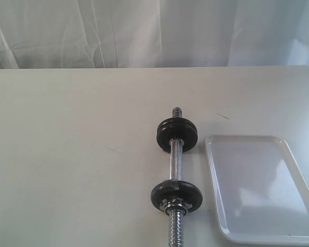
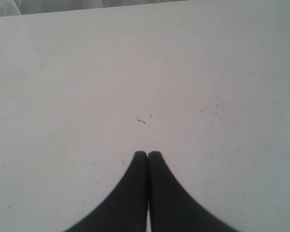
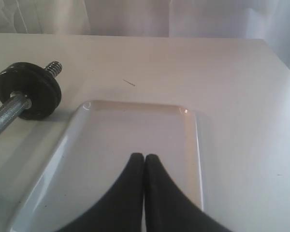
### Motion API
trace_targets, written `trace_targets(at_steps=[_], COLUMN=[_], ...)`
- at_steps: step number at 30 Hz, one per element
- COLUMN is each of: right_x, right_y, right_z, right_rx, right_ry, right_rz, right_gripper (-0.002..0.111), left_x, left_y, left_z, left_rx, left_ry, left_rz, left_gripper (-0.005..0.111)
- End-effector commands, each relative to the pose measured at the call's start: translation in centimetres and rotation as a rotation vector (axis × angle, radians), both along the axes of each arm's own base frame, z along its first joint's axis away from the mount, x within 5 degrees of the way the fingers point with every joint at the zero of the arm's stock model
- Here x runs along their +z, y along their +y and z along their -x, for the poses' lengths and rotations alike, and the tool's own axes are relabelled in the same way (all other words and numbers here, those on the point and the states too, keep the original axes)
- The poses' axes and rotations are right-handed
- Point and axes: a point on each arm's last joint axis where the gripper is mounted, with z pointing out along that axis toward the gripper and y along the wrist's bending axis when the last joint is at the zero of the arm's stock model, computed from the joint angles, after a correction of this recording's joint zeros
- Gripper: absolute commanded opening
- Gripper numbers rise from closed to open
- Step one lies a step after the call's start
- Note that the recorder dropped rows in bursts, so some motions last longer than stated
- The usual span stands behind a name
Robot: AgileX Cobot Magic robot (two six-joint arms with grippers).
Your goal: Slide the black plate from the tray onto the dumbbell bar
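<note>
1. Left gripper (image 2: 148, 154) clenched, empty, over the table (image 2: 87, 72).
2. Right gripper (image 3: 144, 157) clenched, empty, over the tray (image 3: 135, 130) at the table's near right corner.
3. Far black plate (image 1: 177, 135) and near black plate (image 1: 175, 195) sit on the dumbbell bar (image 1: 175, 165), just beside the tray.

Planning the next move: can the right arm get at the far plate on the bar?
Probably yes: its shut fingers are over the tray, beside the far plate, with nothing between.

Lab-like test setup: plain white table (image 1: 67, 154), wrinkled white curtain backdrop (image 1: 144, 31) behind.
</note>
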Motion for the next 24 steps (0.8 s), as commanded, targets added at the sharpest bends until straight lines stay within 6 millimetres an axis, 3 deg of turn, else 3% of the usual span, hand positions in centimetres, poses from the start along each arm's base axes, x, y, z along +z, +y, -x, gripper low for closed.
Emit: trace_targets(at_steps=[1, 24], right_x=[0.16, 0.16], right_y=[0.14, 0.16], right_z=[0.0, 0.01], right_rx=[0.028, 0.025], right_ry=[-0.024, -0.021], right_rz=[0.003, -0.018], right_gripper=[0.0, 0.0], left_x=[-0.01, -0.01], left_y=[0.01, 0.06], left_z=[0.01, 0.01], left_rx=[0.002, 0.011], left_ry=[-0.006, -0.006], left_rz=[0.001, 0.001], left_gripper=[0.0, 0.0])
